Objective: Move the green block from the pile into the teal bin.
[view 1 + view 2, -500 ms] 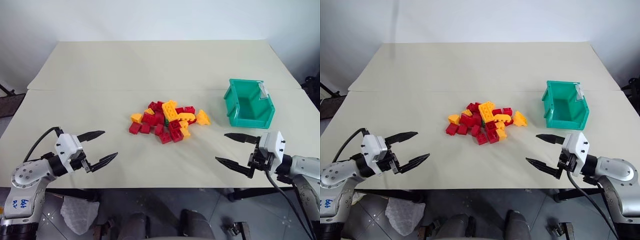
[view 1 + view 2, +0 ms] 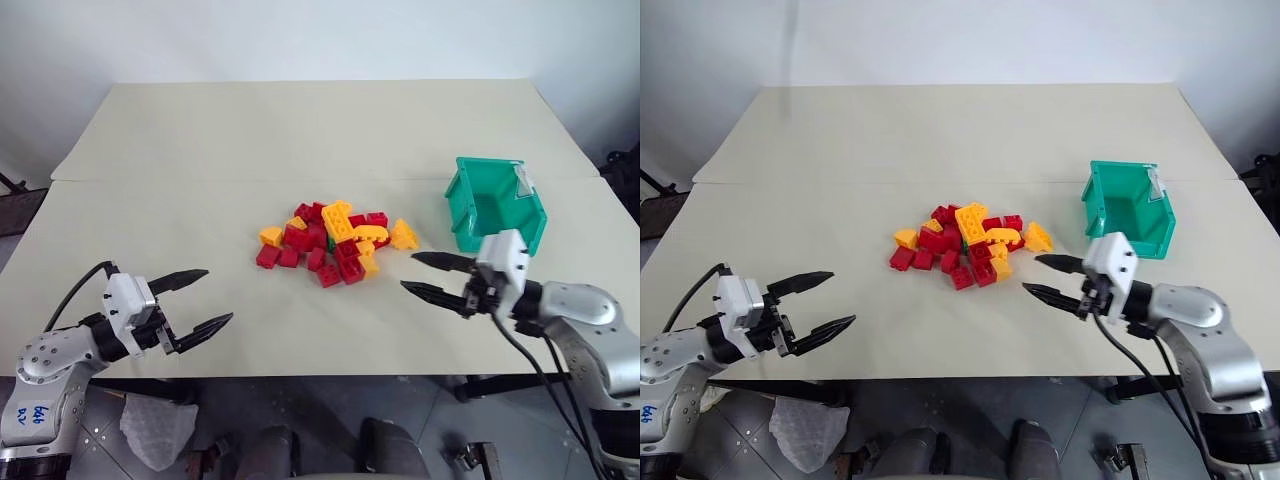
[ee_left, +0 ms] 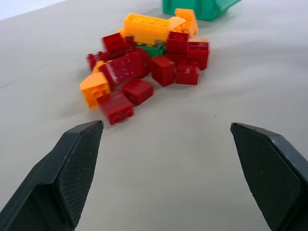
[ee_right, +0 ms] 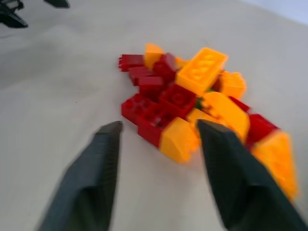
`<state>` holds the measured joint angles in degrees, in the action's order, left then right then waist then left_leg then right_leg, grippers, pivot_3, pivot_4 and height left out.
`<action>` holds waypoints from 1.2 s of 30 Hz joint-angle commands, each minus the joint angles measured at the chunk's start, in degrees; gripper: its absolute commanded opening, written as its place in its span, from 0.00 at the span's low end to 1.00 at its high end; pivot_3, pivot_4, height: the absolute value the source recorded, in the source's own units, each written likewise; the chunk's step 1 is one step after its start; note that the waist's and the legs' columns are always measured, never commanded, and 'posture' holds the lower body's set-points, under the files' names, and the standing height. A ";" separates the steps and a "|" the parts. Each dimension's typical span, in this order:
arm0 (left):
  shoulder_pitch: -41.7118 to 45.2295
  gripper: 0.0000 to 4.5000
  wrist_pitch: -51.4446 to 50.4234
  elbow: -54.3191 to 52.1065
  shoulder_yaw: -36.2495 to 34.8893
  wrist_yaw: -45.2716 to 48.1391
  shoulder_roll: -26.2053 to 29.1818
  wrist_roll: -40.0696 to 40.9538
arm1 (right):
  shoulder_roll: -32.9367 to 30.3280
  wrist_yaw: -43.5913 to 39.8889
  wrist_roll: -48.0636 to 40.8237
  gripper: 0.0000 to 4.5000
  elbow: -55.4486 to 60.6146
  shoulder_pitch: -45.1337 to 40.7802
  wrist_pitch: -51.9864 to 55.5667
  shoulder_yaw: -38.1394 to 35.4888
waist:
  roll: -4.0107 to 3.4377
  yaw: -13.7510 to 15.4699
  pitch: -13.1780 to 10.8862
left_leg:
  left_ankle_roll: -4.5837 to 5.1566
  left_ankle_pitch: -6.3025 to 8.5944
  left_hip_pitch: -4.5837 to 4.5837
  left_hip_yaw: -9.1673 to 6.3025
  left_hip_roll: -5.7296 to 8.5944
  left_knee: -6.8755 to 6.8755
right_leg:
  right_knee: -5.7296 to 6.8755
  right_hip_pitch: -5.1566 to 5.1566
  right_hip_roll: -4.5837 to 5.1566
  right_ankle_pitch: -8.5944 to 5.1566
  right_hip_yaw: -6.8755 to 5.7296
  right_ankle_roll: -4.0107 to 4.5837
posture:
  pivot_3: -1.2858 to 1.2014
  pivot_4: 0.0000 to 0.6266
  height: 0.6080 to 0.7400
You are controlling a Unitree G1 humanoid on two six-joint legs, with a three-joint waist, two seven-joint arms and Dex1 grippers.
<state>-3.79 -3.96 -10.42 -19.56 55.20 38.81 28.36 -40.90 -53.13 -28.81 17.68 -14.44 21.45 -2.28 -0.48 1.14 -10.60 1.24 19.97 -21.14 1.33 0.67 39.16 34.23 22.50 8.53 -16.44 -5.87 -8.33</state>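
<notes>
A pale table [image 2: 300, 130] carries everything. The teal bin [image 2: 497, 207] stands upright toward its right side, well apart from the pile [image 2: 335, 242] of red and yellow-orange bricks at the middle. The left gripper [image 2: 203, 303] hovers over the near left part of the table, fingers spread, holding nothing. The right gripper [image 2: 422, 276] — partly closed and still closing, empty — points at the pile from just beside its right edge. The green block [image 3: 154, 49] sits buried in the pile, under the long yellow brick [image 3: 146, 28], mostly covered.
</notes>
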 commanded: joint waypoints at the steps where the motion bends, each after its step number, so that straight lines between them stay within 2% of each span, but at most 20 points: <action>1: 0.82 1.00 -0.85 -1.59 -0.92 -2.42 -1.07 1.33 | 4.04 5.94 2.20 0.25 2.42 -7.37 8.30 6.77 | 0.00 -0.08 0.00 | 0.00 0.00 0.00 0.00 0.00 0.00 | 0.00 0.00 0.00 0.00 0.00 0.00 | 0.52 0.24 1.00; 4: 1.39 1.00 -2.00 -3.05 0.20 -3.83 -2.13 1.47 | 9.19 10.92 5.60 0.02 -0.30 -13.50 12.36 11.27 | 0.00 -0.22 0.00 | -0.02 0.00 0.00 -0.03 -0.01 0.01 | 0.15 0.07 0.00 0.01 0.00 0.01 | 0.52 0.24 1.00; 5: 1.53 1.00 -2.16 -3.47 0.62 -4.31 -2.54 1.29 | 10.92 12.04 6.91 0.01 -1.72 -15.36 13.31 12.90 | 0.00 -0.27 0.00 | -0.03 0.01 -0.01 -0.04 0.00 0.01 | 0.21 0.10 0.01 0.01 -0.01 0.01 | 0.52 0.24 1.00; 8: 1.64 1.00 -2.69 -4.08 1.45 -5.47 -3.51 0.95 | 14.29 15.06 12.62 0.01 -6.28 -20.06 15.16 18.27 | 0.01 -0.24 0.01 | -0.04 0.02 -0.04 -0.14 0.02 0.01 | 0.30 0.12 0.02 0.01 -0.08 0.01 | 0.52 0.24 1.00; 11: 1.65 1.00 -2.70 -4.31 1.99 -6.16 -4.12 0.55 | 18.28 18.21 15.53 0.01 -11.09 -23.62 15.42 19.59 | 0.01 -0.51 0.01 | -0.05 0.02 -0.07 -0.19 0.07 0.01 | 0.31 0.14 0.02 0.01 -0.12 0.01 | 0.52 0.24 1.00; 16: 1.85 1.00 -2.60 -4.55 2.84 -7.39 -5.01 0.28 | 21.51 22.97 20.72 0.01 -21.33 -27.85 11.64 17.79 | 0.01 -1.40 0.01 | -0.05 0.02 -0.07 -0.19 0.08 0.01 | 0.42 0.18 0.01 0.01 -0.13 0.01 | 0.52 0.24 1.00; 23: 2.10 1.00 -2.39 -4.54 3.75 -8.26 -5.77 0.11 | 20.14 25.54 24.51 0.01 -28.29 -30.08 10.28 14.99 | 0.01 -1.58 0.01 | -0.06 0.02 -0.07 -0.16 0.07 0.01 | 0.46 0.21 0.01 0.01 -0.13 0.01 | 0.52 0.24 1.00; 27: 3.48 1.00 -2.23 -3.85 4.91 -8.58 -6.36 -0.28 | 21.74 25.90 25.41 0.01 -32.85 -31.88 6.62 14.06 | 0.01 -1.69 0.01 | -0.06 0.02 -0.06 -0.13 0.09 0.01 | 0.47 0.21 0.01 0.01 -0.12 0.01 | 0.52 0.24 1.00; 30: 4.10 1.00 -2.24 -3.58 5.12 -8.71 -6.52 -0.52 | 22.94 22.47 24.00 0.01 -30.14 -31.21 5.90 14.59 | 0.01 -2.29 0.01 | -0.06 0.02 -0.07 -0.13 0.07 -0.01 | 0.48 0.23 0.00 0.01 -0.12 0.01 | 0.52 0.24 1.00; 33: 3.92 1.00 -2.00 -3.45 4.85 -8.66 -6.46 -0.65 | 20.69 16.62 23.63 0.01 -20.45 -26.32 10.83 19.12 | 0.01 -2.63 0.01 | -0.07 0.03 -0.09 -0.19 0.03 -0.04 | 0.49 0.25 0.00 0.01 -0.15 0.01 | 0.52 0.24 1.00; 36: 3.75 1.00 -1.91 -3.43 4.63 -8.66 -6.40 -0.64 | 18.96 14.38 23.53 0.01 -14.44 -23.13 15.22 20.69 | 0.01 -2.66 0.01 | -0.07 0.04 -0.09 -0.18 0.03 -0.05 | 0.47 0.25 0.01 0.01 -0.16 0.01 | 0.52 0.24 1.00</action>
<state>0.10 -6.82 -12.81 -14.07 46.80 32.33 27.64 -20.97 -37.26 -4.74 -0.39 -38.41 34.38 17.79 -0.48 -1.51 -10.59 1.17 20.01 -21.22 1.14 0.70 39.11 34.71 22.75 8.54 -16.44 -6.03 -8.33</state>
